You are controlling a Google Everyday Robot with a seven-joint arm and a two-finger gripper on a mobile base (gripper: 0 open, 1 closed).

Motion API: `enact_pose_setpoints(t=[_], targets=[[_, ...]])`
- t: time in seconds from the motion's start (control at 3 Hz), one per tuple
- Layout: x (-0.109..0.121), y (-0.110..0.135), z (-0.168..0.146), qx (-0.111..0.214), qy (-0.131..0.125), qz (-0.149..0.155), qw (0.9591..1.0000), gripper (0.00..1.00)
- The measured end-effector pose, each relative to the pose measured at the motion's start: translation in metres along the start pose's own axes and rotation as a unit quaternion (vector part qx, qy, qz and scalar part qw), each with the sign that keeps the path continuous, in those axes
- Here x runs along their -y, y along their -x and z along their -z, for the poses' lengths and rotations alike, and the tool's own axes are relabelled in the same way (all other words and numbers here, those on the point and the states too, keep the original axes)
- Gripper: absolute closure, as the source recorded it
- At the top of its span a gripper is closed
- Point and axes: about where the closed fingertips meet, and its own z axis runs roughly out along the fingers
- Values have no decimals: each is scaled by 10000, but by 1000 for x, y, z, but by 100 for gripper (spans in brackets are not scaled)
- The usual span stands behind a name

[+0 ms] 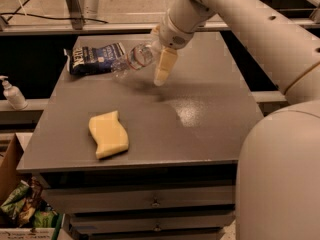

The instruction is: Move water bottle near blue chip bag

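The water bottle [131, 60] is clear and ribbed. It lies sideways in the air above the grey table [210, 134], with its shadow on the tabletop below. My gripper [158, 64] is open at the bottle's right end, and one cream finger [165, 67] hangs down in front. The blue chip bag [95, 58] lies flat at the table's back left. The bottle's left end reaches the bag's right edge. I cannot tell if they touch.
A yellow wavy sponge [108, 134] lies on the front left of the table. A white pump-dispenser bottle [13, 94] stands on a ledge to the left. A box with green packets [20, 204] sits on the floor at the lower left. My arm [250, 29] crosses the back right.
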Motion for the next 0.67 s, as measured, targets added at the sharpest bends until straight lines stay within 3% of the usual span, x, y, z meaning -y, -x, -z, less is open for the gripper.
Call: enact_pose_setpoints(t=[0.33, 0.67], targets=[[6, 10, -2, -774, -221, 281, 9964, 0], [15, 5, 1, -1254, -348, 363, 9908, 0]])
